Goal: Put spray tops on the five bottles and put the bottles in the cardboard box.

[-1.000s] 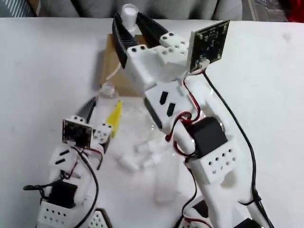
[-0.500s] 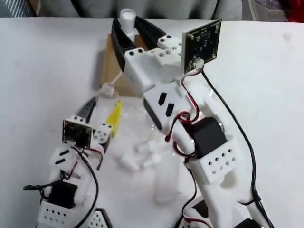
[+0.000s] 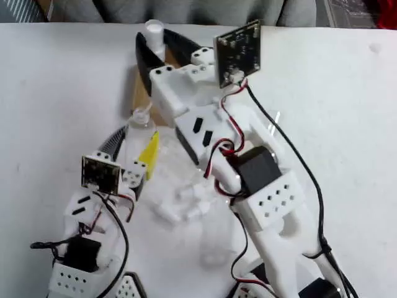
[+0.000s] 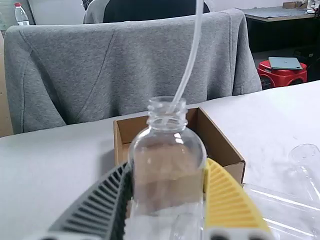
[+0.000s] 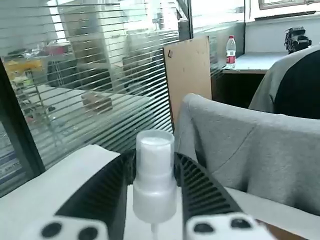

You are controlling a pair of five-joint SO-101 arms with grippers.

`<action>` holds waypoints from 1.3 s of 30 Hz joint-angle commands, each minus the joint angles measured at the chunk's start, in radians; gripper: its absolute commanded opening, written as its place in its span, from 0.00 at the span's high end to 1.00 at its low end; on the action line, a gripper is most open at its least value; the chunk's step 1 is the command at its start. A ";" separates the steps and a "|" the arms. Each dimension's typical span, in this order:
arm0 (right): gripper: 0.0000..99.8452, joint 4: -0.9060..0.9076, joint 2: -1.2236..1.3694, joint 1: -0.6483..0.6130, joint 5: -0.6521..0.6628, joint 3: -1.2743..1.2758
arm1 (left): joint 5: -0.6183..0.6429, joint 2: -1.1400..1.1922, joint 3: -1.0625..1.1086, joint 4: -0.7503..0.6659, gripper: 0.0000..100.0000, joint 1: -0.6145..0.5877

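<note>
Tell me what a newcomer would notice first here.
The right gripper, above the brown cardboard box, clamps a white plastic spray top whose thin clear tube hangs into the neck of a clear round bottle. The left gripper holds that bottle upright beside the box.

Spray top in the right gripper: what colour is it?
The spray top is white, clearest in the right wrist view.
</note>
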 commanded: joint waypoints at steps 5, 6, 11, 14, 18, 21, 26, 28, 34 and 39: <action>0.98 -0.007 0.007 -0.008 0.012 -0.012 | 0.003 -0.022 -0.008 -0.037 0.98 0.008; 0.98 -0.005 0.007 -0.010 0.012 -0.012 | 0.003 -0.022 -0.008 -0.037 0.98 0.008; 0.98 0.001 0.007 -0.058 0.021 -0.008 | 0.003 -0.022 -0.008 -0.037 0.98 0.008; 0.98 0.004 0.007 -0.091 0.023 -0.005 | 0.003 -0.022 -0.008 -0.037 0.98 -0.016; 0.98 0.059 0.007 -0.097 0.023 -0.012 | 0.003 -0.022 -0.008 -0.037 0.98 -0.039; 0.98 0.074 0.004 -0.117 0.025 -0.012 | 0.003 -0.022 -0.008 -0.037 0.98 -0.039; 0.98 0.117 0.008 -0.173 0.172 -0.009 | 0.003 -0.022 -0.008 -0.037 0.98 -0.039; 0.98 0.137 0.008 -0.189 0.207 -0.011 | 0.003 -0.022 -0.008 -0.037 0.98 -0.039; 0.98 0.139 0.010 -0.194 0.215 -0.011 | 0.003 -0.022 -0.008 -0.037 0.98 -0.039; 0.98 0.159 0.010 -0.194 0.216 -0.017 | 0.003 -0.022 -0.008 -0.037 0.98 -0.039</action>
